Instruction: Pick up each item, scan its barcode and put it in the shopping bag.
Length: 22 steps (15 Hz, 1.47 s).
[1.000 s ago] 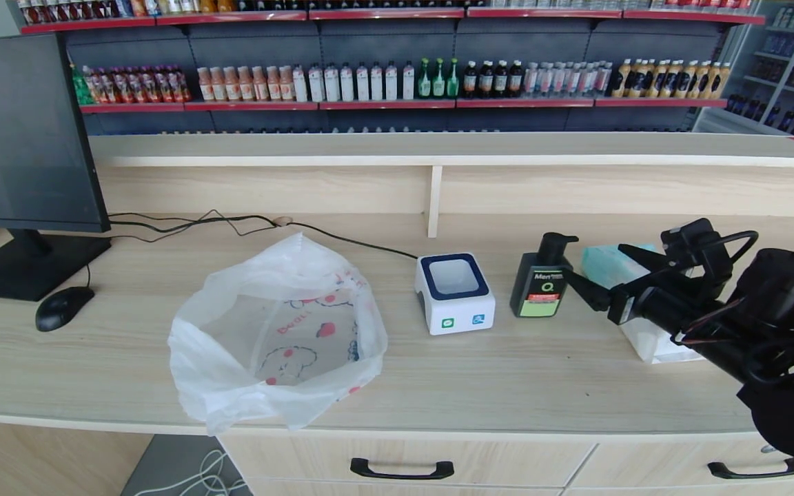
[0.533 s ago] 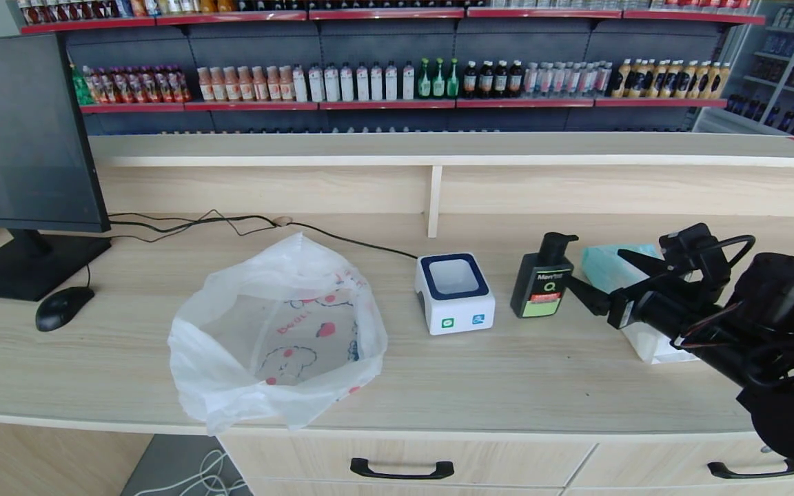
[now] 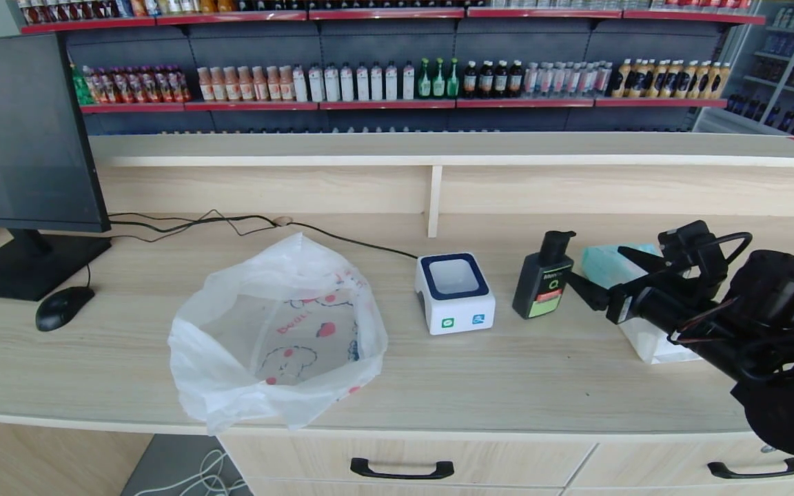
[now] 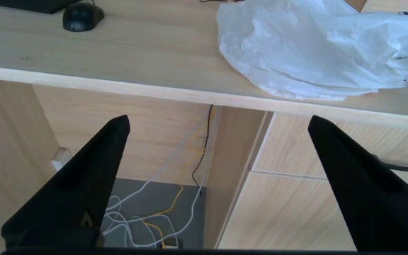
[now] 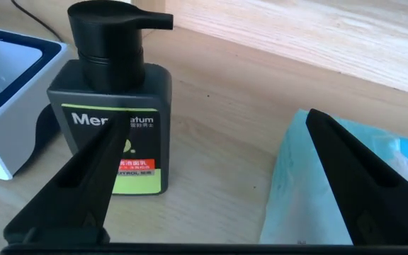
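Observation:
A dark pump bottle with a green label stands upright on the counter, just right of the white scanner. Right of it lies a teal and white tissue pack. My right gripper is open, low over the counter; one fingertip is at the bottle's right side and the other is over the tissue pack. The right wrist view shows the bottle, the scanner and the tissue pack ahead of the open right gripper. The white shopping bag lies open at the left. My left gripper is open below the counter edge, with the bag above it.
A monitor and a mouse stand at the far left, with a cable running to the scanner. A raised ledge bounds the back of the counter. Drawers with black handles are under the front edge.
The pump bottle has turned a little, so its label looks narrower. My right gripper has shifted slightly beside it.

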Motion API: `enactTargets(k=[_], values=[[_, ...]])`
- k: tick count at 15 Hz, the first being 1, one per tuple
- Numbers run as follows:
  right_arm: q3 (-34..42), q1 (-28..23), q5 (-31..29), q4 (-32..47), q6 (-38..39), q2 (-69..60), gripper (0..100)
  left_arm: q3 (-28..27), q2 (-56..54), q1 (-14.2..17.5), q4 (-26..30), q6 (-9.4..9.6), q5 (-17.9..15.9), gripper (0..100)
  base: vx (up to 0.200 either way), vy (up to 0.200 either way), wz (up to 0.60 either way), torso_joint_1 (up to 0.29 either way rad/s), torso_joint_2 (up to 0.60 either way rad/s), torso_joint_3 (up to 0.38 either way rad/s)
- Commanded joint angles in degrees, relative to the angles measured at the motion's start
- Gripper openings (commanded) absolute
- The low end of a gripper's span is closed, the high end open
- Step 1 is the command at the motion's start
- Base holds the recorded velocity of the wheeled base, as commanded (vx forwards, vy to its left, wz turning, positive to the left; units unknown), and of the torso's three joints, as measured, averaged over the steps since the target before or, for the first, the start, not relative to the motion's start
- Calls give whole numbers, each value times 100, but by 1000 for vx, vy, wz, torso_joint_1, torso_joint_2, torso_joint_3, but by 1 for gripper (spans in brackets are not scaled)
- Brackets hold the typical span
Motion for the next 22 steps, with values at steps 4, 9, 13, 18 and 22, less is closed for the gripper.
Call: enactTargets(k=[4, 9, 13, 18, 22], values=[[-223, -55, 4, -5, 32, 201, 100, 0, 0, 5, -1, -1, 3, 100, 0, 0, 0, 0, 0, 0], [-451, -55, 4, -5, 40, 342, 100, 0, 0, 5, -1, -1, 3, 100, 0, 0, 0, 0, 0, 0], [-504, -64, 4, -5, 40, 403, 100, 0, 0, -4, -1, -1, 3, 100, 0, 0, 0, 0, 0, 0], [-460, -143, 4, -14, 67, 315, 100, 0, 0, -4, -1, -1, 3, 100, 0, 0, 0, 0, 0, 0], [49, -143, 4, -164, 295, -19, 100, 0, 0, -4, -1, -1, 3, 100, 0, 0, 0, 0, 0, 0]])
